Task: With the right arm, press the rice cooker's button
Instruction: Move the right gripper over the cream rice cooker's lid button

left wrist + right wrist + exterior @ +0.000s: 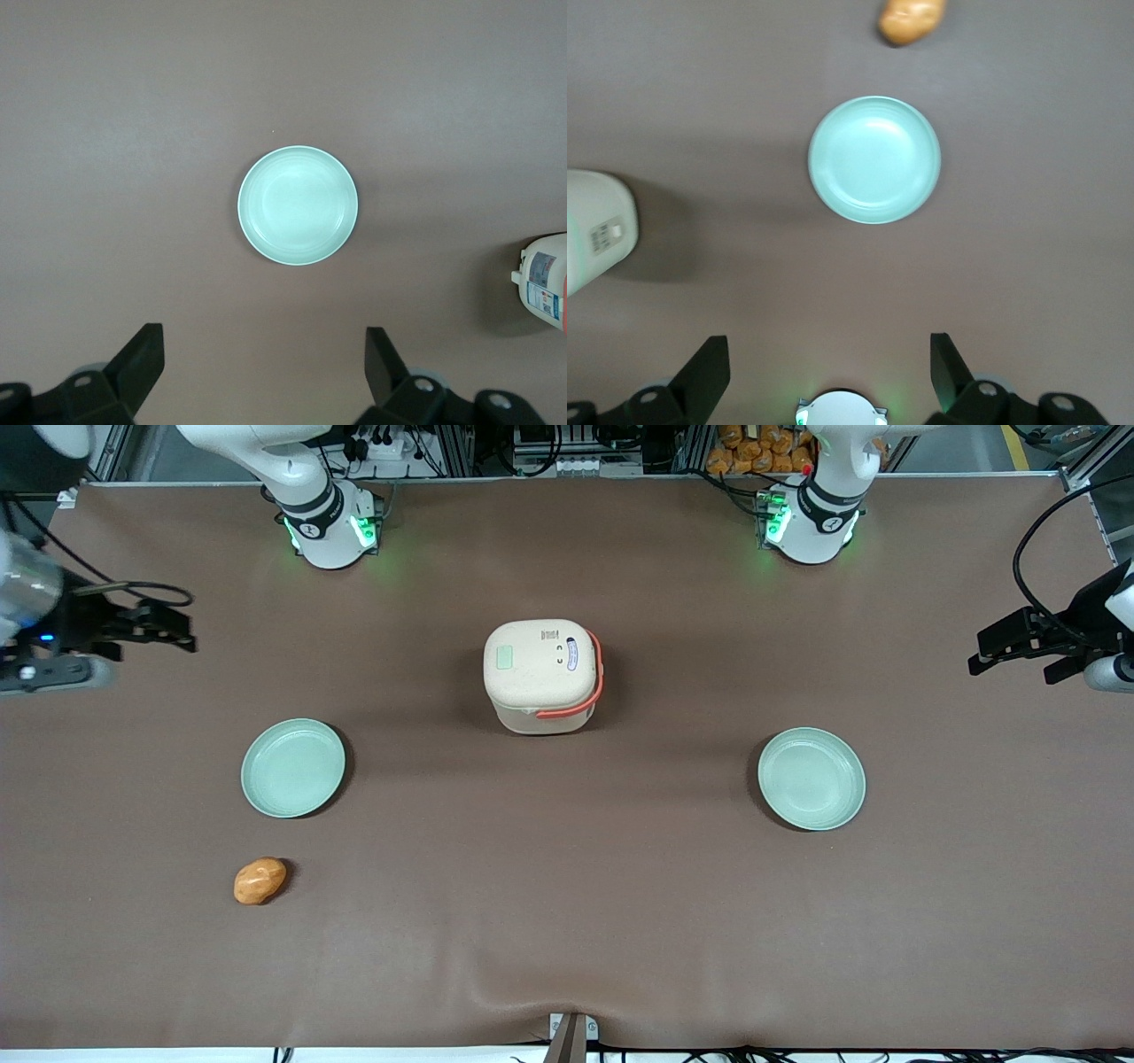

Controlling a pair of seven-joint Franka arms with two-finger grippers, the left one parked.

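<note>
- Claw: the right arm is holding its black two-finger claw high over the working arm's end of the tabletop; the wrist view shows the two fingers standing wide apart, released and grasping nothing.
- Plate under the claw: a mint-green plate is lying flat and empty on the tabletop, directly in the wrist camera's view; in the front view this plate is sitting nearer to the front camera than the claw.
- Orange-brown lump: a small rounded piece, resembling a bread roll or potato, is resting on the tabletop nearer to the front camera than that plate and apart from it; it is also showing in the wrist view.
- Rice cooker: the cream cooker is standing upright at the middle of the tabletop, lid closed, with its coral-orange handle lying along the lid's edge. It is well apart from the claw. One cream side of the cooker is entering the wrist view.
- Path between claw and cooker: only bare brown tabletop is lying between them; the plate and the lump are both sitting nearer to the front camera than that line.
- Second plate: another mint-green plate is lying toward the parked arm's end, well apart from the cooker.
</note>
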